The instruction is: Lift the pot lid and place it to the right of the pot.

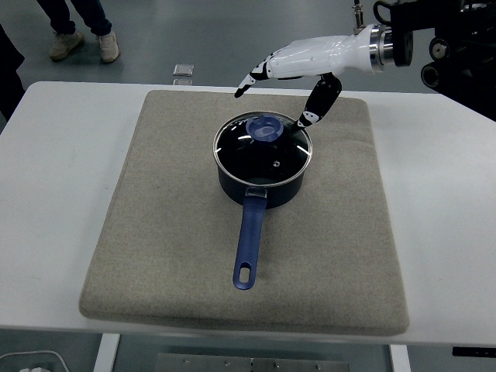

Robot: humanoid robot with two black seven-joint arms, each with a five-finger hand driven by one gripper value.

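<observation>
A dark blue pot (pixel 260 182) stands in the middle of a beige mat (pixel 170 232), its long blue handle (pixel 249 248) pointing toward the near edge. A glass lid (pixel 263 146) with a blue knob (pixel 265 128) sits on the pot. My right hand (pixel 280 81), white with black fingertips, comes in from the upper right and hovers just above and behind the lid. Its fingers (pixel 256 75) are spread and its thumb (pixel 317 105) hangs down near the lid's right rim. It holds nothing. The left arm is out of sight.
The mat lies on a white table (pixel 442 217), with bare mat right of the pot. A small silver object (pixel 183 71) lies on the floor beyond the table. A person's shoes (pixel 81 45) show at the top left.
</observation>
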